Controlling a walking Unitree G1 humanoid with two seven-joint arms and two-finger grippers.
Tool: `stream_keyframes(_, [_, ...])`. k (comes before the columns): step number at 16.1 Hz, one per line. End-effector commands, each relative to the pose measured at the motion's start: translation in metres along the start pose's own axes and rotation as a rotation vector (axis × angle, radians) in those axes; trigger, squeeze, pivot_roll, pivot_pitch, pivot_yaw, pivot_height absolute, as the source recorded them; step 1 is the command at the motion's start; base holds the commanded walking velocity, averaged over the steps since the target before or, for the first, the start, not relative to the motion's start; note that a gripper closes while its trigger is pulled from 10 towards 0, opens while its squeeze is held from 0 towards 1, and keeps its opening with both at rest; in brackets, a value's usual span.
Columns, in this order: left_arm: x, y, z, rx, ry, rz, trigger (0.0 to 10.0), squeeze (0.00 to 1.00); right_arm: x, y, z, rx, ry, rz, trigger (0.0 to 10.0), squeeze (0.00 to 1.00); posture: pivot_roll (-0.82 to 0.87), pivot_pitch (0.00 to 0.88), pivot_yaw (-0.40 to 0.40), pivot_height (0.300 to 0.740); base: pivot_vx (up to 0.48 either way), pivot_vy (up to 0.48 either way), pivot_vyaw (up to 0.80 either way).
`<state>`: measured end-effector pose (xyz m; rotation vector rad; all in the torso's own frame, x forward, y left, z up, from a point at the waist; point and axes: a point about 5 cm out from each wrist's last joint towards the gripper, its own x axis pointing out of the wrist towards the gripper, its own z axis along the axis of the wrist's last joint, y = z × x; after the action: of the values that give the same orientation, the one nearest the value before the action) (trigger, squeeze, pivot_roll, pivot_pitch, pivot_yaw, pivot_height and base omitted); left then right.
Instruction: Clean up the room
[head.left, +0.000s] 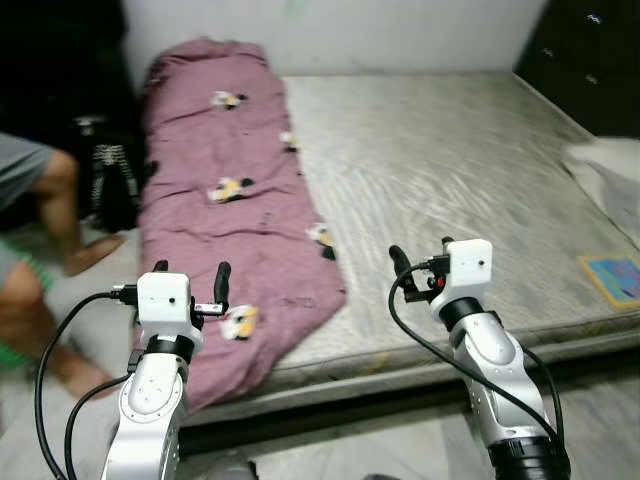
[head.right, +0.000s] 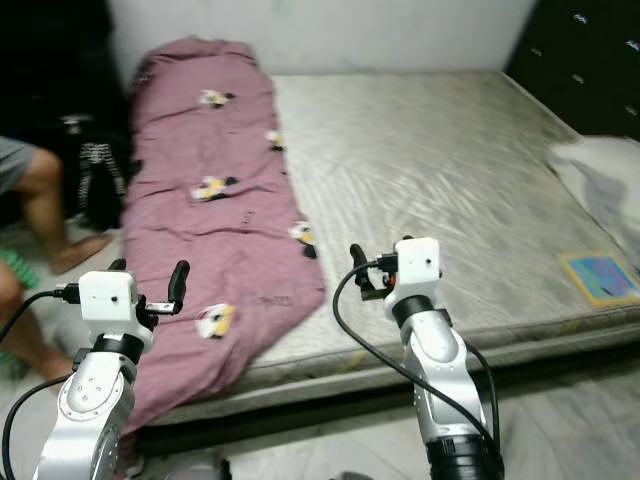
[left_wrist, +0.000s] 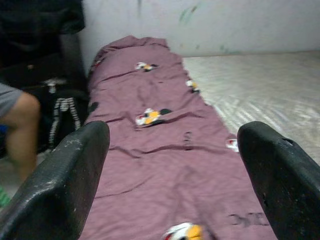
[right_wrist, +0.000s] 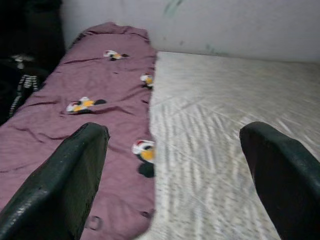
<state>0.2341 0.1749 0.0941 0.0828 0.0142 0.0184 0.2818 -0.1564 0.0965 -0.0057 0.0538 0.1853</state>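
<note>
robot faces a bare mattress (head.left: 450, 160) with a mauve blanket (head.left: 230, 200) laid along its left side.

a person's legs (head.left: 45, 210) and a dark bag (head.left: 110, 175) crowd the floor left of the bed; a dark cabinet (head.left: 590, 60), a white pillow (head.left: 610, 170) and a blue book (head.left: 612, 277) sit at right. the blanket's near end droops over the front edge, just ahead of the left gripper (head.left: 190, 275), fingers spread. the right gripper (head.left: 418, 262), fingers also apart, hovers over bare mattress beside the blanket's edge.

We're in a home bedroom: a bare grey mattress (head.left: 440, 190) lies on a low bed base, a mauve cartoon-print quilt (head.left: 230, 200) along its left side, dark drawers (head.left: 590, 60) beyond its right corner.
</note>
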Motion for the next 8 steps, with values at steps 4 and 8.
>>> stream_keyframes(4, [0.0012,0.0017,0.0011,0.008,0.002,-0.003,10.0,0.00,0.0032,0.0001,0.0042,-0.003,-0.017,-0.004,10.0,0.00,-0.02,0.006,-0.068,0.740,0.000,0.426,0.00])
stream_keyframes(8, [0.0017,0.0022,0.0006,0.009,0.004,0.003,10.0,0.00,0.0041,0.0002,0.0041,-0.005,-0.016,-0.006,10.0,0.00,-0.02,0.008,-0.069,0.740,0.000,0.000,0.00])
